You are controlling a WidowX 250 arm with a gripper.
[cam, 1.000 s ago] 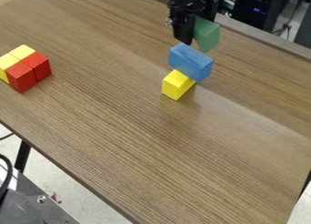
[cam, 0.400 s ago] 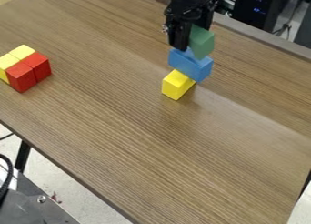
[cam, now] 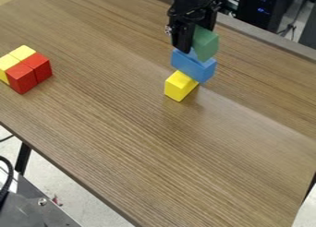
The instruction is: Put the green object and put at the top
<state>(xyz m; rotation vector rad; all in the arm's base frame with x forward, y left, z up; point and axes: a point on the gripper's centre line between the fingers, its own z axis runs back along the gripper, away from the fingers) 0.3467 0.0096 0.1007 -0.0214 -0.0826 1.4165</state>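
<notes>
One green block (cam: 207, 44) above a blue block (cam: 194, 68)
The gripper (cam: 195, 41) pinches the green block between its fingers; the blue block rests on a yellow block (cam: 179, 86).

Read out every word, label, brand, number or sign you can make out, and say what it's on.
None can be read: no lettering shows on the green block, the blue block, the yellow blocks, the red blocks or the table, and nothing on the dark box behind is legible.
</notes>
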